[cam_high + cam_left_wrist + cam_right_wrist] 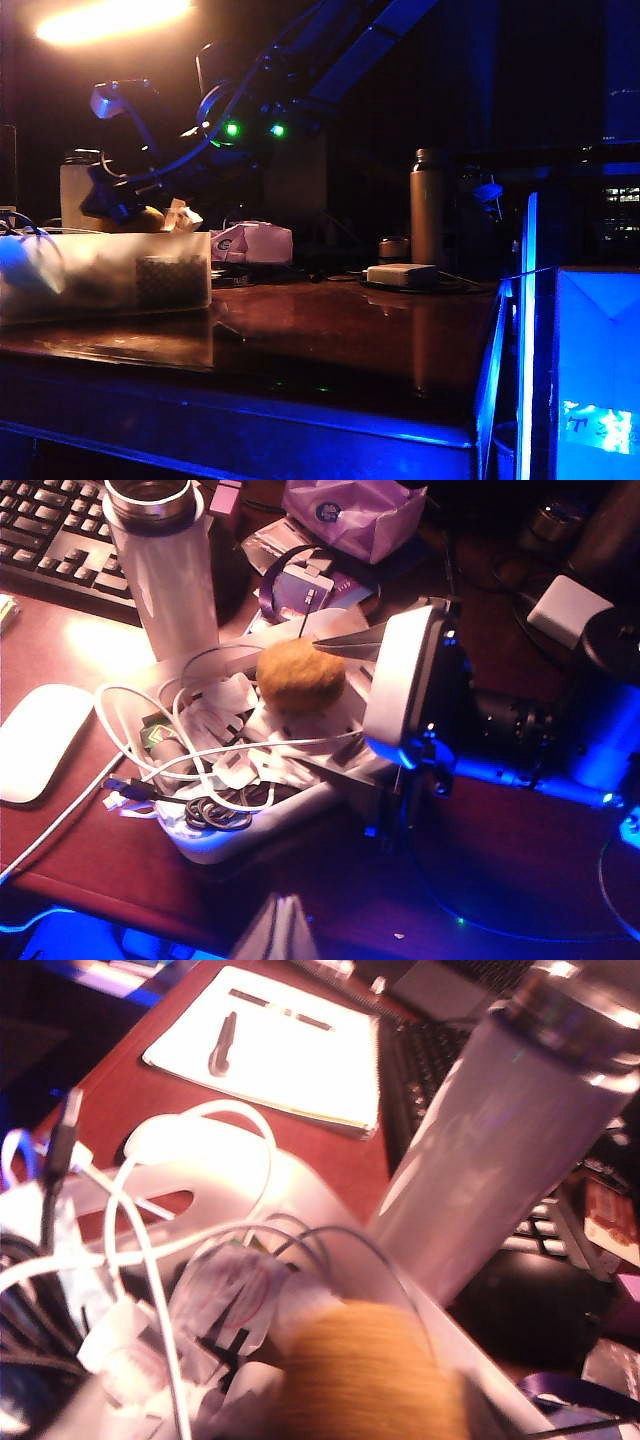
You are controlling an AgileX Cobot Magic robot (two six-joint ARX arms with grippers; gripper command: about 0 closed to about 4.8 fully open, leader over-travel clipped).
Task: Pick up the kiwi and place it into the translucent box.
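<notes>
Dark room, 1 lamp (pixel 110 18) at 11 o'clock over glossy brown table (pixel 350 335). Kiwi (pixel 300 675) lies in translucent box (pixel 240 840) among cables. Right gripper (pixel 345 645) over kiwi, jaws parted. Left gripper shut.

The room is dark. A warm lamp (pixel 112 20) glows far left overhead, while blue light edges the glossy reddish-brown worktop (pixel 340 335). A glowing blue box (pixel 590 370) stands near right.
</notes>
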